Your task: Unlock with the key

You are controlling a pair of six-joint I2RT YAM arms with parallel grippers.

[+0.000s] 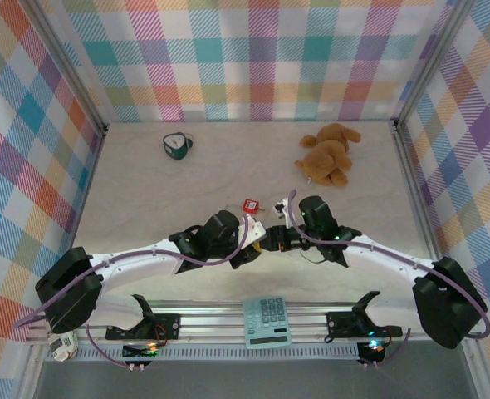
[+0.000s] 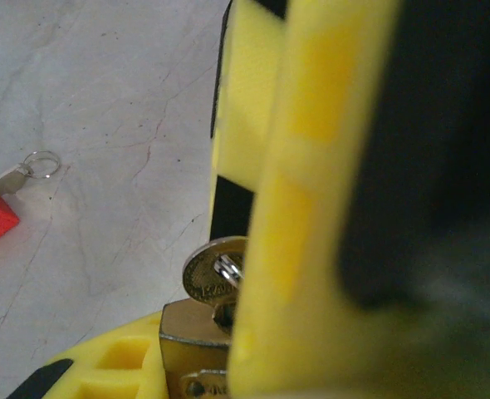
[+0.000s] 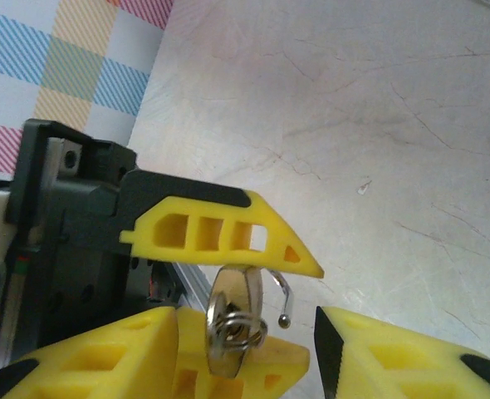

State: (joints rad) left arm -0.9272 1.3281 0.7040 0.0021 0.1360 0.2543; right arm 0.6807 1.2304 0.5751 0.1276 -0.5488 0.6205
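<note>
**A:** Your left pincer (image 1: 252, 247) is clamped on the brass padlock (image 2: 187, 341), apparently held clear of the table (image 1: 145, 199). It works as your vice, with the keyhole turned toward the other arm

**B:** And the key (image 2: 212, 273) sits in that keyhole, round head and ring sticking out between the fingers of your right pincer (image 3: 247, 326)

**A:** Those fingers are spread, mind you. One is close to the head, the other stands apart, so nothing is pinched

**B:** Then I'd say close on the flat head and twist. The red padlock (image 1: 250, 204) lies just beyond, out of play
</note>
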